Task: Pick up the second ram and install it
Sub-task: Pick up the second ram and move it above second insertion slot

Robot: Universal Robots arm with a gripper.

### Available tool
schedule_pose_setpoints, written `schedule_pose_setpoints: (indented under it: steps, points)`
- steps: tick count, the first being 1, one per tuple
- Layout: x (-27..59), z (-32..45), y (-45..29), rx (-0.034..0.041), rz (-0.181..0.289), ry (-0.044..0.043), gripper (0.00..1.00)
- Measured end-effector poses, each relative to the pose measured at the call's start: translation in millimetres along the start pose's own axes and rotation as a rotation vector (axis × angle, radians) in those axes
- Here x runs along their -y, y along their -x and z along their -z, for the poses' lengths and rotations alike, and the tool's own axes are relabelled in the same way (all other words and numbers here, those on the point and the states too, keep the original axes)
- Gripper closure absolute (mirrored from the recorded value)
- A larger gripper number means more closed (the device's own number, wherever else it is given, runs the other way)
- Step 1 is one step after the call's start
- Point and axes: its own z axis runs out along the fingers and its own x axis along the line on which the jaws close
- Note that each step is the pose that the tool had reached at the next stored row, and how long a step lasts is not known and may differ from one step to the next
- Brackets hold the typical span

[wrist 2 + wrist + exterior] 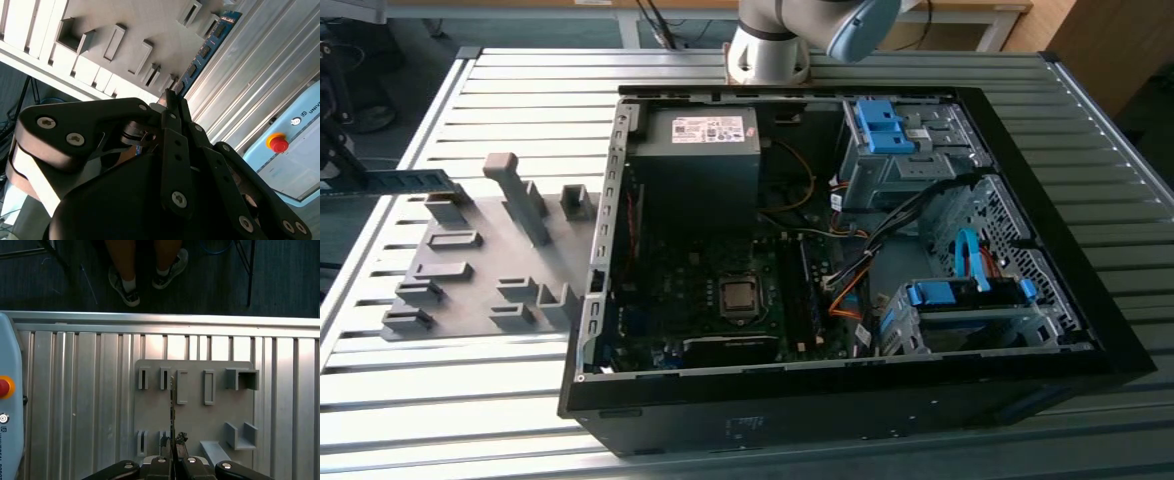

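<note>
Clamping second ram [207,47] edge-on: gripper [172,449] fingers closed on stick's end. Ram held over grey holder plate [195,425], above its slotted blocks. Open computer case [854,300] sits beside plate.

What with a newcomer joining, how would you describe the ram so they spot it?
Find the open computer case, then the grey holder plate to the exterior view's left of it. Near that plate's edge the gripper holds the second ram: a long, thin blue board with dark chips, unlike the grey plastic blocks.
</note>
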Motion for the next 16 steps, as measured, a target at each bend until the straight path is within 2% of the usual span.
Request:
schedule_pose_setpoints:
  steps: [8, 16]
  points:
    - [-0.1, 9.1, 0.1, 0.0005, 0.000, -0.0002, 0.86]
    - [-0.3, 25.3, 0.4, 0.0005, 0.000, -0.0001, 0.86]
